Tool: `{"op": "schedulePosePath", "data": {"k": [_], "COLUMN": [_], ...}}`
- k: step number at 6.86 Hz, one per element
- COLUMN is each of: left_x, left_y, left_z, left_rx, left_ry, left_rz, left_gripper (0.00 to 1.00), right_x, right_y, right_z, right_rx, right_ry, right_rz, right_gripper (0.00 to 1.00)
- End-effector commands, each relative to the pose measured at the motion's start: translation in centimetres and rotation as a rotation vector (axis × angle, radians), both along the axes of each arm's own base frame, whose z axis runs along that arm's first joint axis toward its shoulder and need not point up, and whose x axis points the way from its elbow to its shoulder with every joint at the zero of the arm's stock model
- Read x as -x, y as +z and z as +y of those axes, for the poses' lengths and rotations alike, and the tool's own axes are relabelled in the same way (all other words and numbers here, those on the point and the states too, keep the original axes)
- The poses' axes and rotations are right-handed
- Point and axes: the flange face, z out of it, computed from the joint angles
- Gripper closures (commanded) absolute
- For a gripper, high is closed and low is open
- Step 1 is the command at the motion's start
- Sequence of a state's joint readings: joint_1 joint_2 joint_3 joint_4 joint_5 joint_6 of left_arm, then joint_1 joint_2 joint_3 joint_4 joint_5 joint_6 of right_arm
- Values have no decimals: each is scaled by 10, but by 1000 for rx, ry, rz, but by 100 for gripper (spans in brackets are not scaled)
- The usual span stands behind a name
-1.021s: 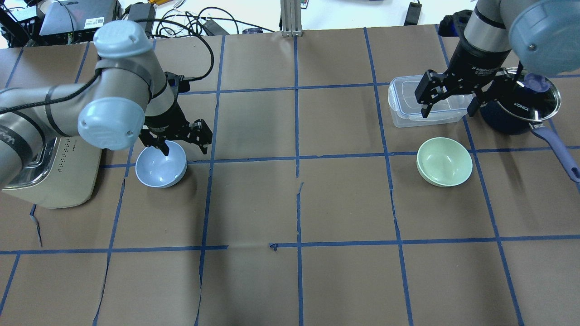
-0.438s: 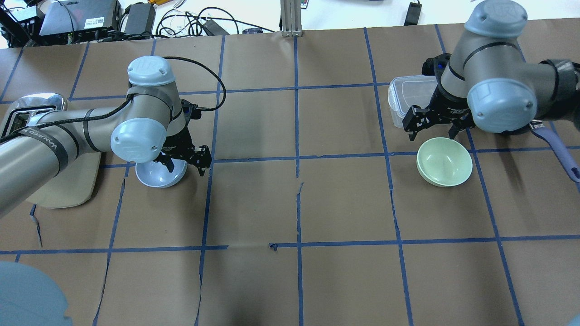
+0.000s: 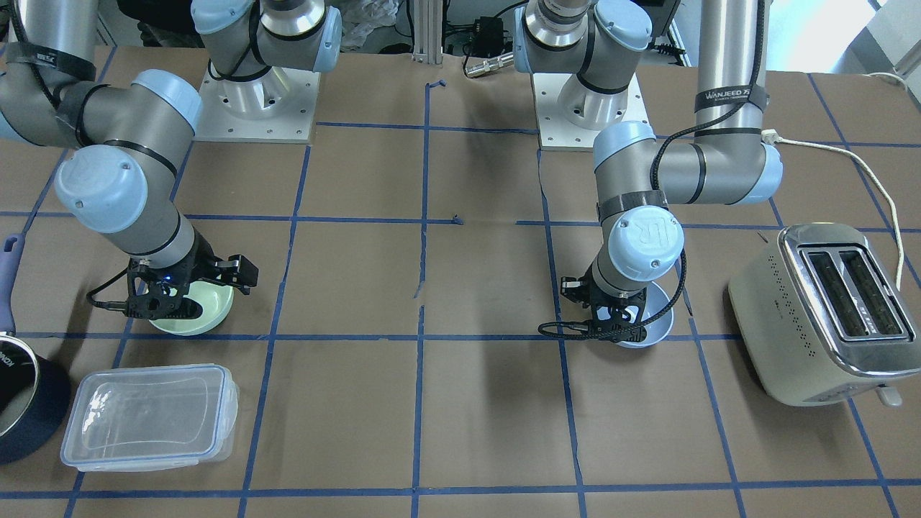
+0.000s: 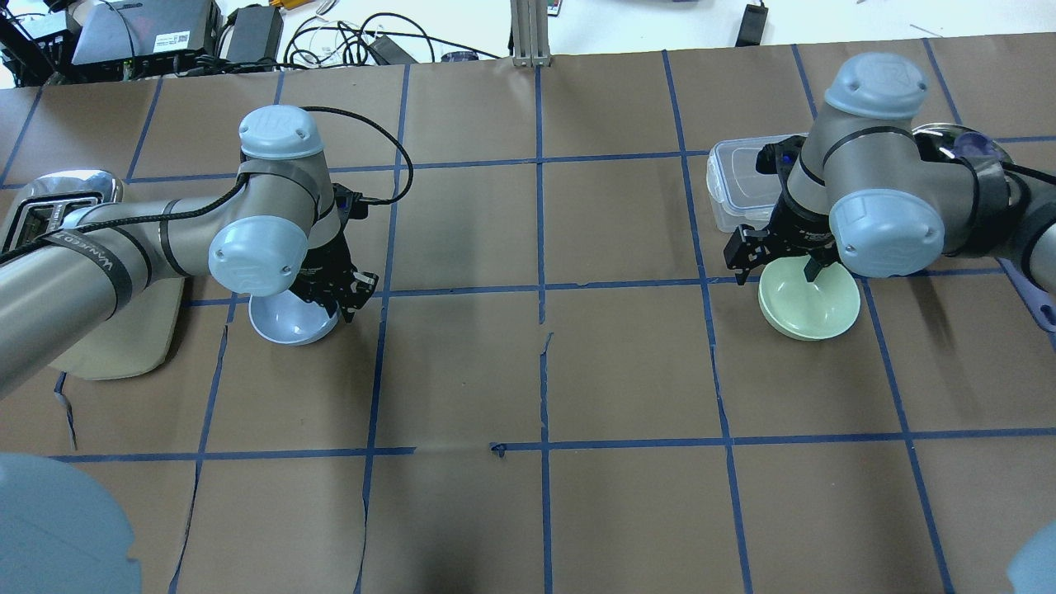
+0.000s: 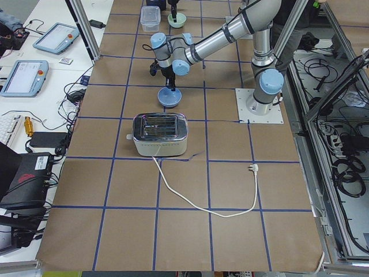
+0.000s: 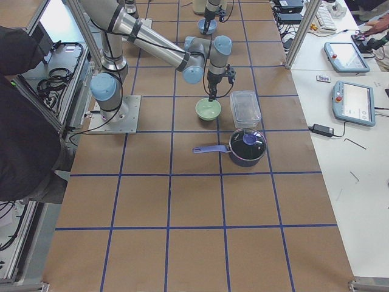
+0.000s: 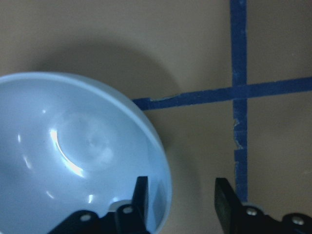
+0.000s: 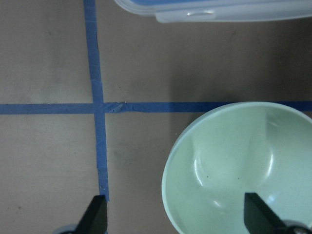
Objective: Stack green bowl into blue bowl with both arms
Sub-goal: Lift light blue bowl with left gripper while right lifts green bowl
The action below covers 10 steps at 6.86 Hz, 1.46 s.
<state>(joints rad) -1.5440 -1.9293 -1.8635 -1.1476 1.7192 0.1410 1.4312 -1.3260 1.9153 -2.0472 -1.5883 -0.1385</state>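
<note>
The blue bowl [image 4: 285,322] sits upright on the table's left side, also seen in the front view [image 3: 658,320] and the left wrist view [image 7: 73,156]. My left gripper [image 4: 334,304] is closing and low at its right rim, one finger inside the bowl and one outside [image 7: 181,200], with a gap to the rim. The green bowl [image 4: 813,309] sits upright on the right side [image 8: 234,165]. My right gripper [image 4: 775,276] is wide open over its far-left rim, one finger inside the bowl and one outside [image 8: 176,217].
A toaster [image 3: 827,309] stands just left of the blue bowl. A clear lidded container [image 4: 738,186] lies just beyond the green bowl. A dark navy pot [image 6: 246,146] with a handle [image 4: 1035,293] stands to the green bowl's right. Blue tape lines grid the brown paper.
Both arms have come down. The left gripper has sunk onto the blue bowl's right rim. The right gripper has moved from over the clear container down to the green bowl's rim.
</note>
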Motion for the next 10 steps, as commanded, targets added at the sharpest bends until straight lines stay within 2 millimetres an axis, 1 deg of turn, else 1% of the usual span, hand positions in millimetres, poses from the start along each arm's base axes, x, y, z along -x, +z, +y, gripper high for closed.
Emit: {"op": "schedulePosePath", "data": {"k": [1, 2, 3, 4, 5, 6, 7, 8, 9, 10], "left_x": [8, 26, 68, 118, 148, 185, 219, 255, 284, 305], "left_y": [21, 37, 48, 63, 61, 59, 52, 47, 46, 43], "left_z": [-5, -14, -20, -25, -27, -24, -20, -8, 11, 31], "left_rx": [46, 78, 116, 175, 162, 146, 138, 100, 95, 84], "left_ry": [-5, -17, 49, 123, 159, 248, 274, 241, 195, 192], "left_rz": [-2, 3, -6, -11, 63, 147, 159, 205, 203, 187], "left_gripper": [100, 100, 100, 100, 100, 100, 100, 100, 100, 100], "right_x": [0, 0, 1, 2, 3, 7, 18, 23, 23, 23], "right_y": [-18, -26, -33, -36, -36, -39, -44, -45, -44, -43], "right_z": [-1, -2, -3, -3, -3, -4, -5, -5, -6, -7], "right_rx": [-34, -49, -62, -68, -68, -74, -82, -85, -82, -82], "right_ry": [-2, 0, -11, -3, -6, -17, -33, -42, -43, -43], "right_rz": [-4, -4, -5, -4, -2, -9, -14, -14, -14, -14], "right_gripper": [0, 0, 0, 0, 0, 0, 19, 48, 74, 94]}}
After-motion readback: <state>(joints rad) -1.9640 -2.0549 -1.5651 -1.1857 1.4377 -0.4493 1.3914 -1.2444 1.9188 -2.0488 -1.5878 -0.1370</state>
